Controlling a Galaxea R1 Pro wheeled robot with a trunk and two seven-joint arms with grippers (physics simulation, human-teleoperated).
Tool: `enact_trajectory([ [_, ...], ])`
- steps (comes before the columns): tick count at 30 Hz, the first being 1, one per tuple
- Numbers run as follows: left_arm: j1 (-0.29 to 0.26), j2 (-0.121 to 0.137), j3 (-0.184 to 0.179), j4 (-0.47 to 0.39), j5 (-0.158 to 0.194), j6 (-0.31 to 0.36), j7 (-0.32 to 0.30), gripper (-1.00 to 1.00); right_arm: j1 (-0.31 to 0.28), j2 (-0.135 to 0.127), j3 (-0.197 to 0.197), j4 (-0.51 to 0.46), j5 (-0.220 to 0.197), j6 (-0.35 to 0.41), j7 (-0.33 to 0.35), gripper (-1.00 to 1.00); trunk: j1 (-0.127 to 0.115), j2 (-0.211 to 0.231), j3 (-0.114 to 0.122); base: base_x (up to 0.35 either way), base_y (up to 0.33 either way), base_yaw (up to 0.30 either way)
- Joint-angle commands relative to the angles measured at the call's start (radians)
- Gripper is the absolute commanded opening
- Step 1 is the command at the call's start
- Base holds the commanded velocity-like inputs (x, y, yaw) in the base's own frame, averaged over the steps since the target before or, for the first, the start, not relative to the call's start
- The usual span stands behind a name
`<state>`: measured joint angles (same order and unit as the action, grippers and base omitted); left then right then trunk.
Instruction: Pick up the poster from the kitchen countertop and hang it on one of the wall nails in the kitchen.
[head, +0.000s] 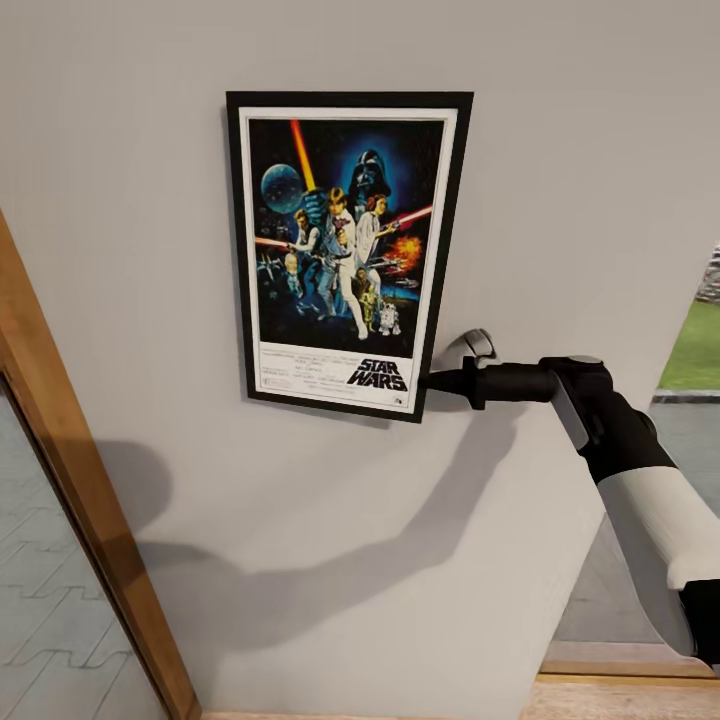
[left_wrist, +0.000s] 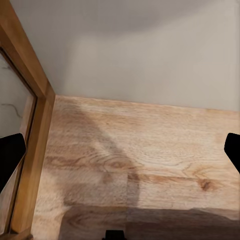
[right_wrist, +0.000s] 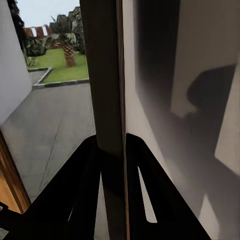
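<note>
I see one poster (head: 345, 255) held just off the off-white wall (head: 560, 180), upright but tilted a little, its top edge level and its lower right corner pulled toward my right gripper (head: 436, 381). It is a thin rectangle: black frame, white border, dark blue artwork with figures, two red sabers and the title block at the bottom. I cannot make out any nail behind it.

My right gripper comes in from the right with its black fingers clamped on the poster's lower right edge. In the right wrist view the poster (right_wrist: 106, 75) runs edge-on as a dark strip between the two fingers (right_wrist: 70, 190), which close against it on either side, with the wall (right_wrist: 170, 100) just beside it carrying soft shadows. Past the edge I see grey paving (right_wrist: 50, 125) and a lawn with one palm (right_wrist: 66, 37).

The arm is white shell with black joints and throws a long shadow down the wall.

My left gripper (left_wrist: 122, 150) hangs over a pale wood-grain floor (left_wrist: 140, 155), its two black fingertips (left_wrist: 10, 152) wide apart at the frame's sides, holding nothing. A wooden door frame (left_wrist: 35, 120) stands to the left, where the floor meets the wall. The same frame (head: 70, 500) slants along the left in the head view.
</note>
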<state>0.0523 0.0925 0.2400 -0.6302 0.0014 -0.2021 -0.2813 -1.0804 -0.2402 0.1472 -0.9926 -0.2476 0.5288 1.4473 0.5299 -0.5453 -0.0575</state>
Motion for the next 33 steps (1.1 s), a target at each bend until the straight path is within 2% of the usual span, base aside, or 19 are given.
enact_trajectory([
  [1,0.0,-0.001,0.004,-0.001,0.0,0.0,-0.007,1.0,-0.001,-0.001,0.003,0.001,-0.007,0.016,-0.002,-1.0,0.001,-0.002,-0.002,0.0,0.0,0.0],
  [15,0.0,-0.005,0.002,0.0,0.0,0.0,-0.007,1.0,-0.001,-0.002,0.003,0.005,-0.007,0.006,-0.002,-1.0,0.001,-0.002,-0.002,0.0,0.0,0.0],
  [16,0.0,-0.005,0.002,0.0,0.0,0.0,-0.007,1.0,-0.001,-0.002,0.002,0.007,-0.007,0.032,-0.001,-1.0,0.001,-0.002,-0.002,0.0,0.0,0.0],
  [19,0.0,-0.005,0.002,0.0,0.0,0.0,-0.007,1.0,-0.001,-0.002,0.001,0.012,-0.007,0.035,-0.002,-1.0,0.001,-0.002,-0.002,0.0,0.0,0.0],
  [24,0.0,-0.005,0.002,0.0,0.0,0.0,-0.007,1.0,-0.001,-0.002,0.0,0.015,-0.007,0.084,-0.002,-1.0,0.001,-0.002,-0.002,0.0,0.0,0.0],
  [25,0.0,-0.005,0.002,0.0,0.001,0.0,-0.007,1.0,-0.001,-0.002,0.0,0.015,-0.007,0.088,-0.002,1.0,0.001,-0.002,-0.002,0.0,0.0,0.0],
  [33,0.0,-0.005,0.002,0.0,0.002,0.0,-0.007,1.0,-0.001,-0.006,0.0,0.015,-0.007,0.092,0.0,1.0,0.001,-0.002,-0.002,0.0,0.0,0.0],
])
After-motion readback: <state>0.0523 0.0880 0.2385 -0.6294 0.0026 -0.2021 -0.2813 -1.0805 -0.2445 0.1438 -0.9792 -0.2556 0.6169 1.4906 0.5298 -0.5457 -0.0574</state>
